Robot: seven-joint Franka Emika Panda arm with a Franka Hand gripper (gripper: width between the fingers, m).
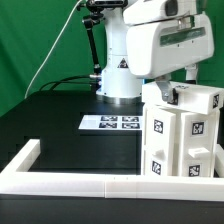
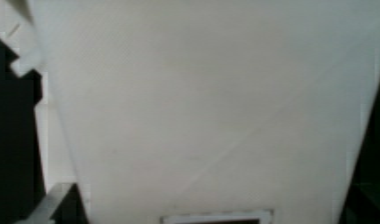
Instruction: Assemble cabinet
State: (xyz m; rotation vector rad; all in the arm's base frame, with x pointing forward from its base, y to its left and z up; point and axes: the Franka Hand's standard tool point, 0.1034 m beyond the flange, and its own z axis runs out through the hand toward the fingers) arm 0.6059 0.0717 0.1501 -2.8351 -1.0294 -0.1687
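The cabinet (image 1: 185,135) is a matte white boxy body with several black-and-white tags. It stands at the exterior view's right, against the low border frame. My gripper (image 1: 166,92) is low over the cabinet's top near its left part, and the arm's white hand leaves most of it in view. In the wrist view a white cabinet surface (image 2: 205,100) fills nearly the whole picture at very close range, with a tag's edge (image 2: 222,217) showing on it. The fingers grip the cabinet's top part.
The marker board (image 1: 110,123) lies flat on the black table in front of the robot's base (image 1: 118,75). The long low white border frame (image 1: 60,180) runs along the table's front and turns back at the exterior view's left. A green curtain hangs behind.
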